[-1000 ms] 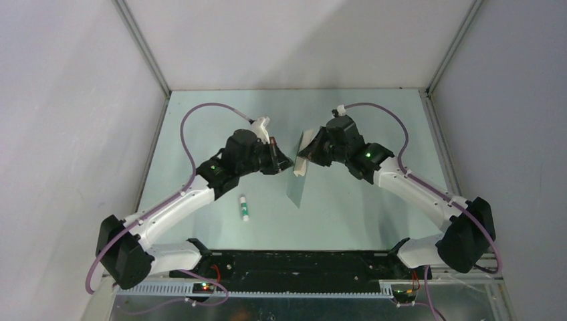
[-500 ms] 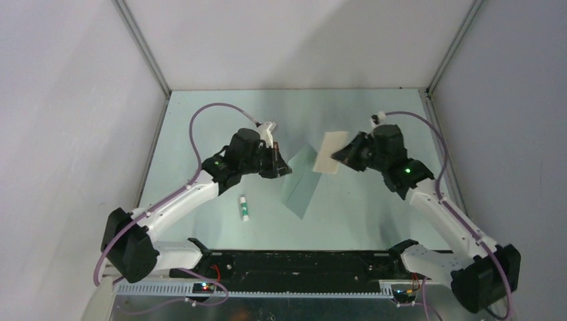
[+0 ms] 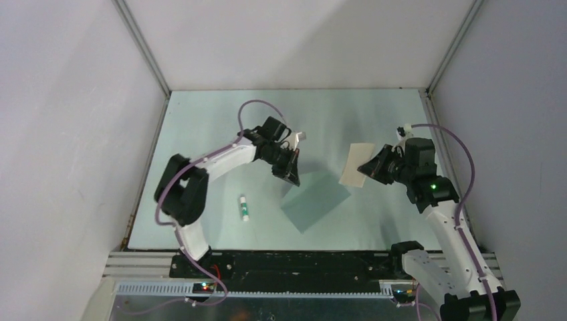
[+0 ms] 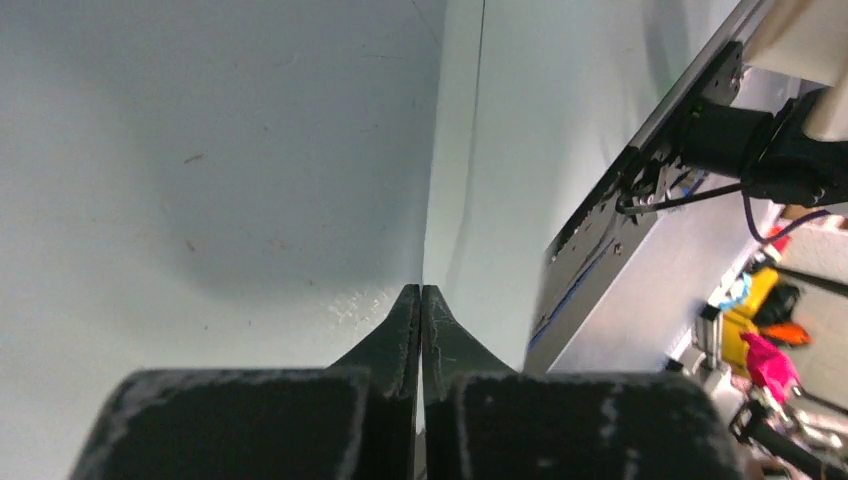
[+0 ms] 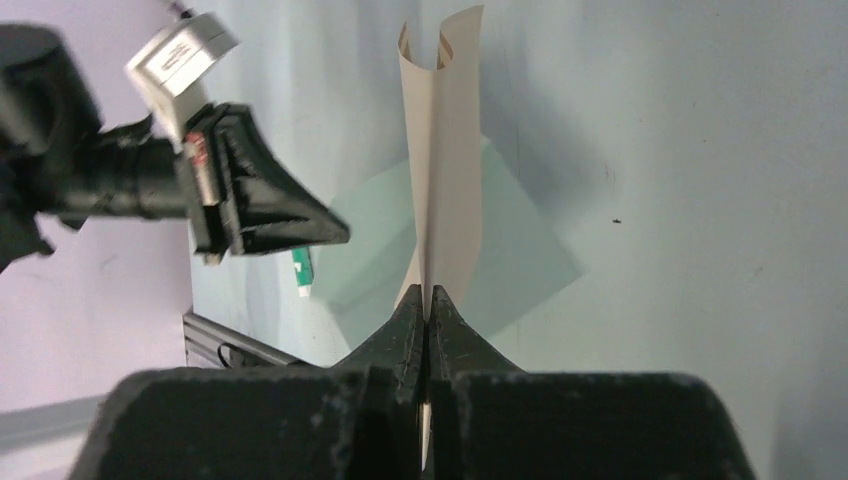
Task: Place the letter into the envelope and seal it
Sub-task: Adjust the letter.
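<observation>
The letter (image 3: pixel 353 164) is up off the tabletop (image 3: pixel 200 134), right of centre, pinched at its right long edge by my right hand (image 3: pixel 366 168), whose fingers are pressed tight together on the paper. From overhead its long axis runs from near-left to far-right. In my right wrist view the letter (image 5: pixel 440 170) shows edge-on, reaching straight out from the hand (image 5: pixel 427 300), and its far end parts into two curled lips. Whether the sheet is folded or only bent I cannot tell. A trace of brown border shows inside those lips; from overhead the border is too faint to make out.

Just left of the letter and apart from it is the envelope (image 3: pixel 317 200), its long axis also running near-left to far-right. A shadow under its left side suggests it is raised. My left hand (image 3: pixel 293 177) is closed at its far-left edge. In my left wrist view only a thin pale strip runs out from between the shut fingertips (image 4: pixel 421 292), so I take that as the envelope held edge-on. Its flap cannot be made out in any view. From the right wrist, the letter hides the middle of the envelope (image 5: pixel 525 250).

Further left on the tabletop lies a white stick with a green band round its middle, pointing roughly front to back, well clear of both papers
</observation>
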